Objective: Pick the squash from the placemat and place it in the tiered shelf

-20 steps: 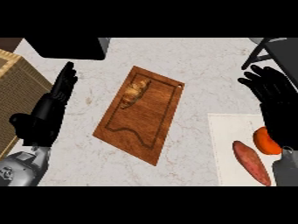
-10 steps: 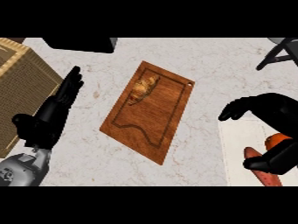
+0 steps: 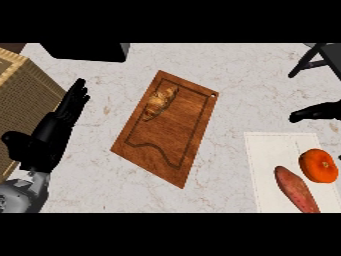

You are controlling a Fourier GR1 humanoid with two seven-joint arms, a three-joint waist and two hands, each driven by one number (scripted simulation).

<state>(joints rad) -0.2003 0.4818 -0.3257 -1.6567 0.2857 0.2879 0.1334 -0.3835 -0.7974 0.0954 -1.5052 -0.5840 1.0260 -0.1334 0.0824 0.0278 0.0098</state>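
The squash (image 3: 318, 165), round and orange, lies on the white placemat (image 3: 272, 150) at the lower right, beside a long reddish sweet potato (image 3: 297, 189). My right hand (image 3: 326, 110) enters from the right edge just above the squash and is mostly cut off. Its fingers point left and a thumb tip shows near the squash. It stays open and does not touch the squash. The black frame of the tiered shelf (image 3: 326, 56) stands at the top right. My left hand (image 3: 51, 132) rests open at the left, fingers up.
A wooden cutting board (image 3: 169, 132) lies slanted in the middle, with a bread roll (image 3: 160, 101) near its far end. A wicker basket (image 3: 7, 95) fills the left edge. A black object (image 3: 84, 51) sits at the top.
My right hand has swung out to the right edge, and the squash and sweet potato now show in full on the placemat. The left hand has kept its pose.
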